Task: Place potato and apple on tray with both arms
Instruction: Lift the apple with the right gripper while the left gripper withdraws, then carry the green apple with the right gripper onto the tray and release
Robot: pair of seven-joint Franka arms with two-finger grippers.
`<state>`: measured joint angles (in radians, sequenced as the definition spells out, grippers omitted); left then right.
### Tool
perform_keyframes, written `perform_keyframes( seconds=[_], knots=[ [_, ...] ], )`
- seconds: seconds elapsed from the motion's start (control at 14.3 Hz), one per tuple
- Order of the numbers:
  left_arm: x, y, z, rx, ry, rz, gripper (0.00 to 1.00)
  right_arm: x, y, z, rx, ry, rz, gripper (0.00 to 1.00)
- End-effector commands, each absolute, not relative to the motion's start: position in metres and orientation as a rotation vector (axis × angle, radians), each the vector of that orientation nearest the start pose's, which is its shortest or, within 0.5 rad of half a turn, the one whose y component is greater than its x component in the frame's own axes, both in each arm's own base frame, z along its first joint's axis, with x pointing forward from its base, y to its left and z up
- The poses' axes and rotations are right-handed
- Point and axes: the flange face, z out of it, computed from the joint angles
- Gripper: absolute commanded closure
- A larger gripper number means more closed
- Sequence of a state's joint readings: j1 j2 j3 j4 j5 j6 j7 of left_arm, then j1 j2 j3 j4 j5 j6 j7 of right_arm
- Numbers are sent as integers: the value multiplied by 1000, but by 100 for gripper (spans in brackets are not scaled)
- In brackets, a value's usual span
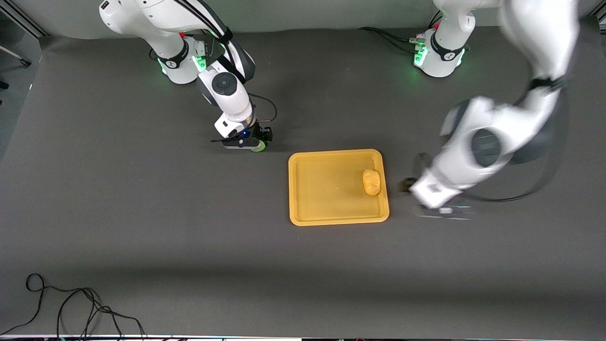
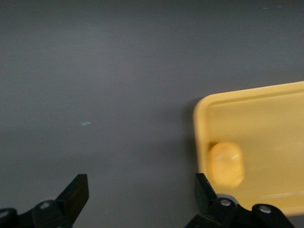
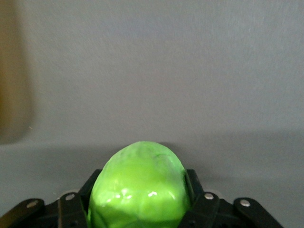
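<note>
The potato lies in the yellow-orange tray, at the tray's end toward the left arm. It also shows in the left wrist view, inside the tray's rim. My left gripper is open and empty over the bare table beside that end of the tray; in the left wrist view its fingers stand wide apart. My right gripper is shut on the green apple over the table, off the tray's corner toward the right arm's base. The apple shows at the bottom centre of the right wrist view.
A dark grey mat covers the table. A loose black cable lies at the table's near edge toward the right arm's end. A blurred tray edge shows in the right wrist view. The arms' bases stand along the back.
</note>
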<state>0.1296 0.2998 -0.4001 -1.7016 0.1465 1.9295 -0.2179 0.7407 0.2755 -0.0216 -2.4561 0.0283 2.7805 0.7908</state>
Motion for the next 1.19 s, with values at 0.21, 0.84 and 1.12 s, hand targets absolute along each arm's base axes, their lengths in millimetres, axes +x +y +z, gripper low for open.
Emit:
perform_keyframes(
  seconds=[0.21,0.84,1.12],
  knots=[
    [618,28,584,-3058,462,93,1,442,339,381,-3167,207,57,46],
    [614,57,596,-3169,220,32,0,532,425,510,-3107,140,-88,46],
    [615,75,594,-3172,180,18,0,518,539,468,-3120,177,-110,47]
  ],
)
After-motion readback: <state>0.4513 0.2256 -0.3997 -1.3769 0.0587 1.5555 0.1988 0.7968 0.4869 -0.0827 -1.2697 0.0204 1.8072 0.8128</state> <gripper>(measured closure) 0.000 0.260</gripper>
